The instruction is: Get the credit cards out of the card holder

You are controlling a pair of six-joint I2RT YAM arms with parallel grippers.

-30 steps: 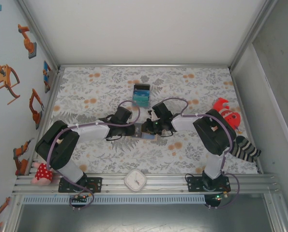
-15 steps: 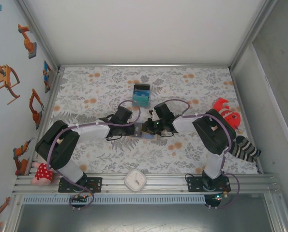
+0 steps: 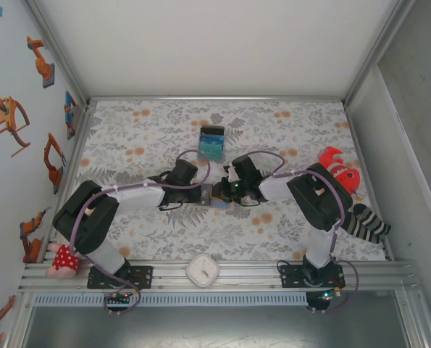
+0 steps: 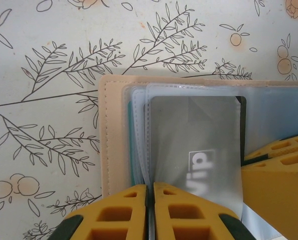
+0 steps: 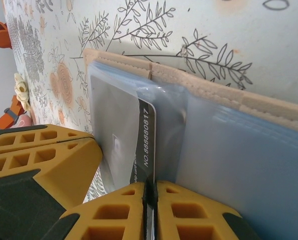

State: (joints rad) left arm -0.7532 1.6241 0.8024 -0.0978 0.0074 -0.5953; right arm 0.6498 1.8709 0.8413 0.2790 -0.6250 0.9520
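- Covering the table is a pale cloth [image 3: 150, 138] printed with grey leaves and orange blossoms. Plain white walls [image 3: 201, 43] close it in, and an aluminium rail [image 3: 258, 274] runs along the near edge.
- Several robot-arm stickers [image 3: 11, 119] dot the left wall.
- Two arms reach in from either side and meet at mid-table over one tan card holder [image 4: 108, 150], which lies open and flat on the cloth.
- The left gripper [image 4: 150, 192] is clenched on the left edge of the holder's clear sleeves; at least three sleeve edges show, stacked.
- The right gripper [image 5: 149, 192] is pinched tight on one grey credit card [image 5: 119, 140], at its dark numbered edge. The card sits mostly inside the top sleeve.
- A thin teal edge [image 4: 130, 140] peeks from under the sleeves; I cannot tell what it belongs to.
- One teal-and-black block [image 3: 211, 143] sits just beyond the grippers.
- One white clock [image 3: 202, 270] rests on the rail between the arm bases.
- One red toy [image 3: 338, 170] and one striped sock [image 3: 367, 223] lie at the right edge, and one spotted red mushroom toy [image 3: 61, 261] lies at the near left corner.
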